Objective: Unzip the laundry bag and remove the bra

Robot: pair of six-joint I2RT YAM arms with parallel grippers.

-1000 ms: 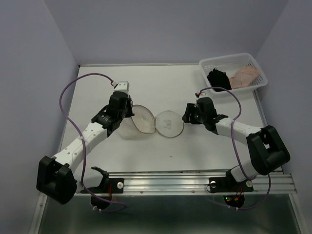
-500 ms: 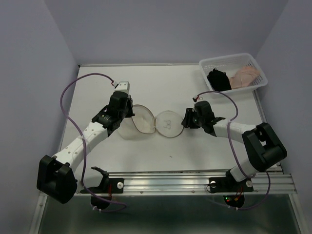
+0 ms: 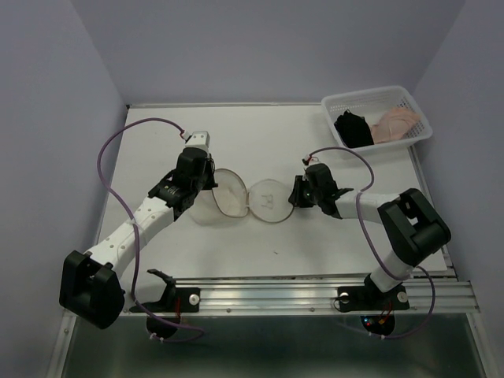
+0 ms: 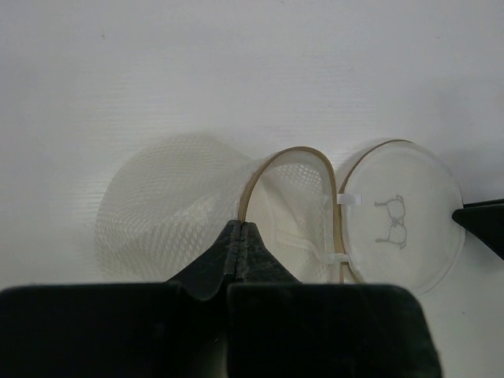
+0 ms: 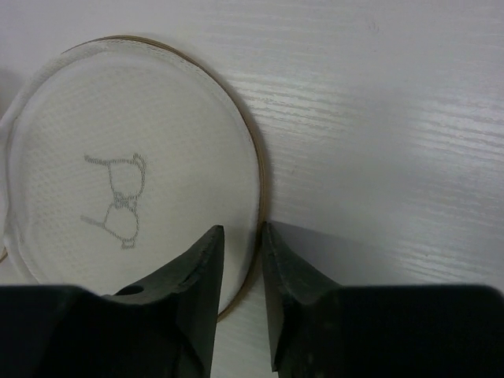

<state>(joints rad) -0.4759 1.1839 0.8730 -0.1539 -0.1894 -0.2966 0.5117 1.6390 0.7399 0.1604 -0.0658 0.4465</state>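
The laundry bag (image 3: 236, 197) lies unzipped and spread open mid-table like a clamshell. Its mesh dome half (image 4: 169, 209) is on the left. The flat round lid (image 4: 398, 216), with a small bra drawing, is on the right. My left gripper (image 4: 241, 230) is shut on the tan rim of the dome half (image 3: 209, 191). Only pale mesh shows inside that half. My right gripper (image 5: 242, 236) is slightly open, its jaws either side of the lid's tan rim (image 5: 258, 197) at the lid's right edge (image 3: 294, 194).
A white plastic basket (image 3: 420, 118) stands at the back right with a black garment (image 3: 352, 127) and a pink garment (image 3: 394, 122) in it. The purple cables loop over both arms. The metal rail (image 3: 315, 291) runs along the near edge.
My right gripper has moved left until its jaws stand either side of the lid's right rim. The left arm and the dome half have not moved.
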